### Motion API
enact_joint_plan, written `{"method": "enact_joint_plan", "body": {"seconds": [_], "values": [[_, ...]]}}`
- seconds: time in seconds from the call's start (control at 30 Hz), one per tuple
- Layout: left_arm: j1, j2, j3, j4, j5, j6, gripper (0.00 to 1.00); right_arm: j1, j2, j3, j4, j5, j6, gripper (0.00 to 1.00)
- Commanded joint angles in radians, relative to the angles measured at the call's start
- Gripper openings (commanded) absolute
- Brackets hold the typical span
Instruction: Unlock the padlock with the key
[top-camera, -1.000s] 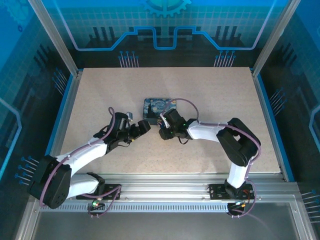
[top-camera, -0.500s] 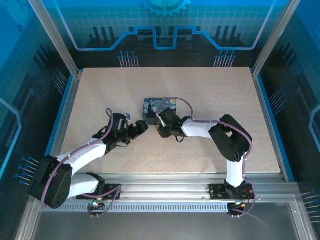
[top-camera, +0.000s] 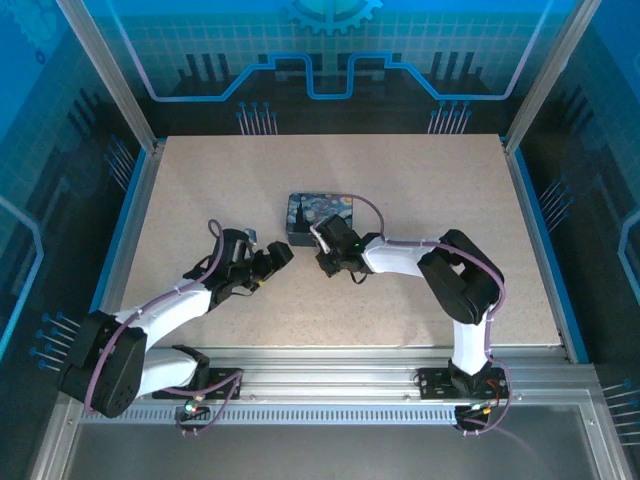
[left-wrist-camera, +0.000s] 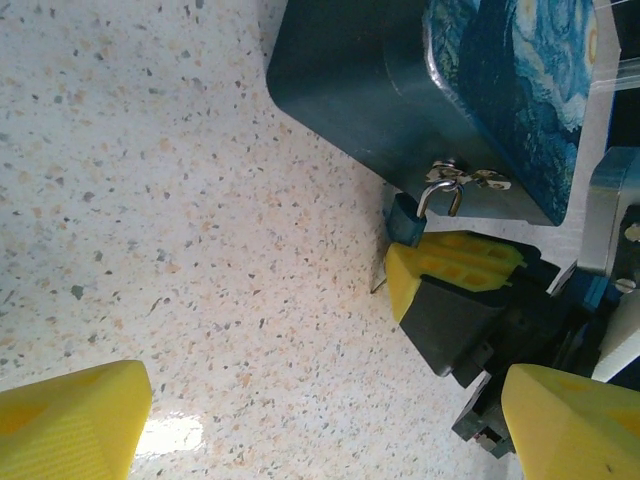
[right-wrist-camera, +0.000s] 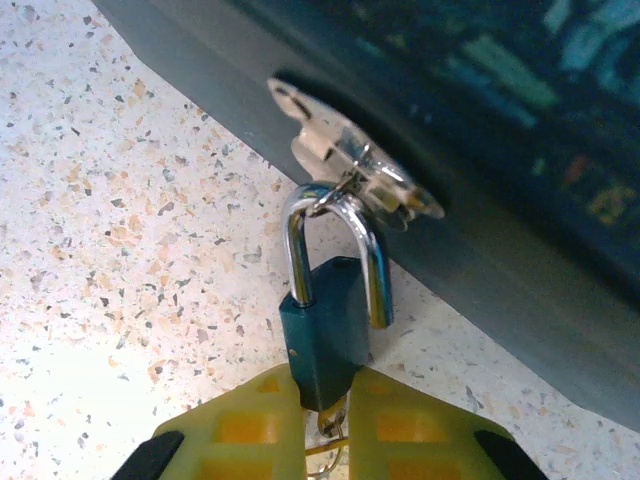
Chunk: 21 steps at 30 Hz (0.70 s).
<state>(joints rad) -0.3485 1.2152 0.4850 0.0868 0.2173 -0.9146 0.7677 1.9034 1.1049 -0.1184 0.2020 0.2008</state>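
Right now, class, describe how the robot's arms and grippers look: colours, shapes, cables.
The left arm and right arm share white shells, black joints and looping purple cables. The right gripper has blocky yellow fingers with square recesses; the left gripper shows plain yellow wedges.

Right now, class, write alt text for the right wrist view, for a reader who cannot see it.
A teal padlock, its silver shackle through the hasp of a dark blue tin box, is pinched at its lower end between the right gripper's yellow pads, above a speckled table.
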Motion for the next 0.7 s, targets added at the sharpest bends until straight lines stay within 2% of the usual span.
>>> {"method": "enact_joint_plan", "body": {"seconds": [0.0,0.13,0.5,0.67], "values": [[0.013,0.010,-0.020,0.031,0.029,-0.009,0.91,0.023,-0.012,-0.023,-0.073,-0.016,-0.034,0.04],[0.022,0.007,-0.023,0.036,0.030,-0.003,0.91,0.025,-0.043,-0.022,-0.096,-0.023,-0.077,0.00],[0.065,0.026,-0.013,0.058,0.077,0.012,0.91,0.036,-0.076,0.018,-0.210,-0.039,-0.224,0.00],[0.065,0.042,0.026,-0.045,0.108,0.047,0.91,0.047,-0.092,0.033,-0.246,-0.017,-0.289,0.00]]}}
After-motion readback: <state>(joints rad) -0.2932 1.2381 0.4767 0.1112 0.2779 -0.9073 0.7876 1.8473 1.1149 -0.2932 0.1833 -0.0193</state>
